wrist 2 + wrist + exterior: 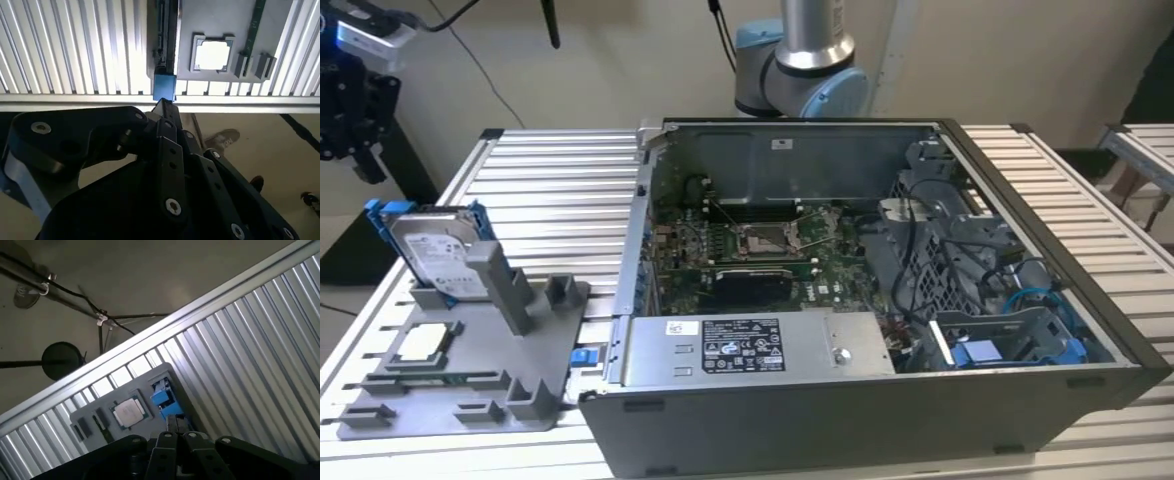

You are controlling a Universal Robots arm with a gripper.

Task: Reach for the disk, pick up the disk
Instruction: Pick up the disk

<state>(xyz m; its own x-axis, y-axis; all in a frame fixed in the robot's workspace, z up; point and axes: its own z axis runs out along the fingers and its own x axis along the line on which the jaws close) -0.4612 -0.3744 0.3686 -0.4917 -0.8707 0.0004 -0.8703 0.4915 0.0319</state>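
**Gripper [162, 104] clenched and empty, high over the upright disk [438, 250]**

Standing on its edge in a grey holder [500, 285] at the exterior view's left, just beside the open computer case [881, 330], label toward the camera, blue rails down both long sides. Lying flat in the same holder, nearer the camera and apart from the disk, a small square chip [427, 343]; not the target.

Hanging well above the disk and off to the left, at the left edge of the slatted table [547, 180], touching nothing. Fingers [172, 424] pressed together, nothing between them.

Seen edge-on in both wrist views: a thin strip capped by a blue rail end, straight ahead of the fingertips. In the second wrist view, long axis running directly away from the tips and in line with them. Broad faces, by that reckoning, turned to the two sides on which the fingers part. Aimed true, then, but well apart: reach not finished, no grasp yet.
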